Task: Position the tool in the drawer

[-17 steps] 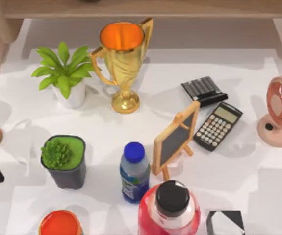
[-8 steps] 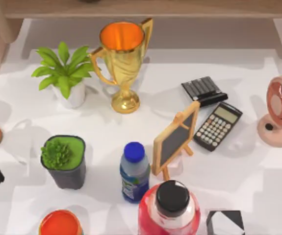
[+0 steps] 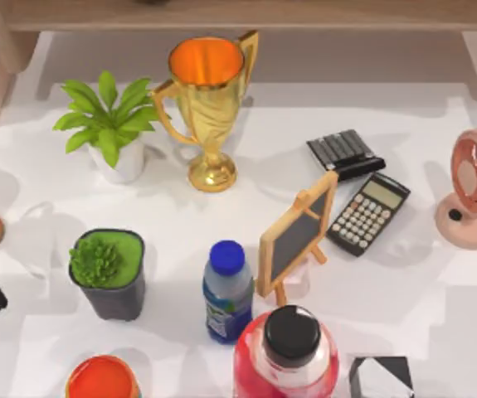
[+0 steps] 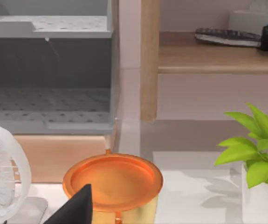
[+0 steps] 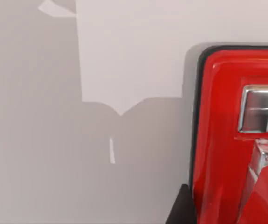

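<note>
1. A red thing [image 5: 227,135] with a metal clasp lies on the white table [image 5: 124,51] under the right wrist camera. The frame edge cuts it off, so I cannot say if it is the tool.
2. Only a dark corner of the right gripper [image 5: 180,210] shows beside it; I cannot tell if it is apart or together.
3. The grey drawer [image 4: 47,93] stands behind a gold cup [image 4: 113,179] in the left wrist view, partly hidden by a white fan [image 4: 3,168].
4. The left gripper [image 4: 75,207] is a black wedge just before the cup; I cannot tell its state either.
5. From above, the bottle [image 3: 227,290] carries a label, and the calculator [image 3: 368,213] has keys; both are too small to read.
6. The red jar [image 3: 286,356] is cut off at the lower edge.
</note>
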